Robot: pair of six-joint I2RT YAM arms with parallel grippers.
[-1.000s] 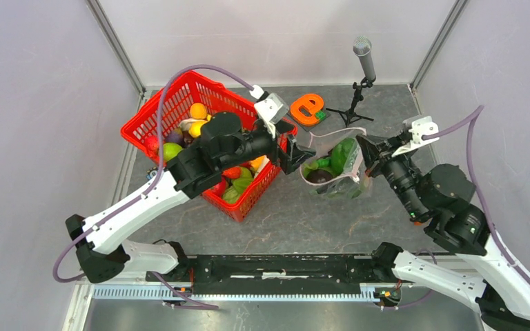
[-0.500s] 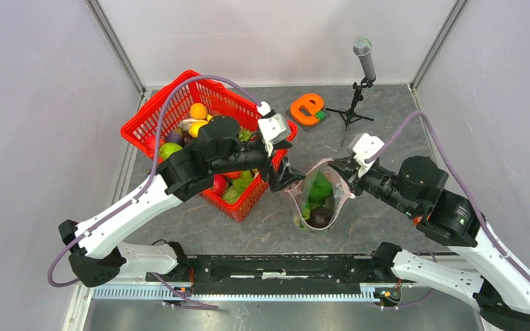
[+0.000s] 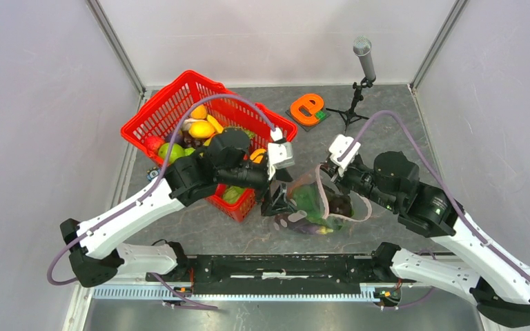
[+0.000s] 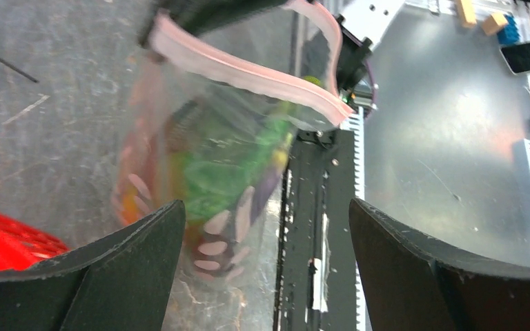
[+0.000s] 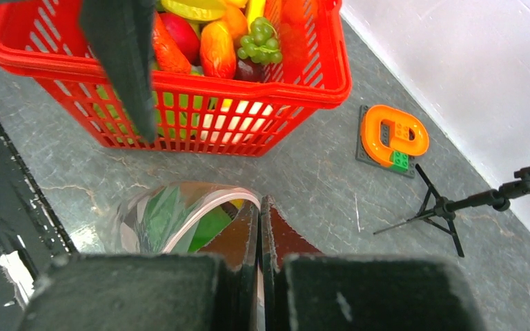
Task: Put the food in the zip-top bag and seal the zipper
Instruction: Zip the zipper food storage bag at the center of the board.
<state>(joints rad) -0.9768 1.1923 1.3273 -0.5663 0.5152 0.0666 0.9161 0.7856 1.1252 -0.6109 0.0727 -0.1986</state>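
**Bag filled, mouth gaping: the seal comes next**

The right gripper (image 5: pixel 260 207) is pinched tight on the zipper (image 4: pixel 248 69), no gap showing between its fingers. From that pinch the zip-top bag (image 3: pixel 314 210) slumps across toward the other arm. The left gripper (image 4: pixel 262 207) stands spread wide and holds nothing. The bag's belly is framed between its two fingers, just past their tips; whether they brush the plastic I can't tell. The food (image 4: pixel 221 165), mostly green, sits inside, below the pink strip, which loops open. The red basket (image 5: pixel 179 83) lies well beyond the right fingertips.

To my eye, sealing is the step in hand. The left fingers should rise off the belly to the strip, close beside the right's pinch. They should take both lips between the pads, then run along the strip away from that anchor. Clamping lower down would only squash the food.
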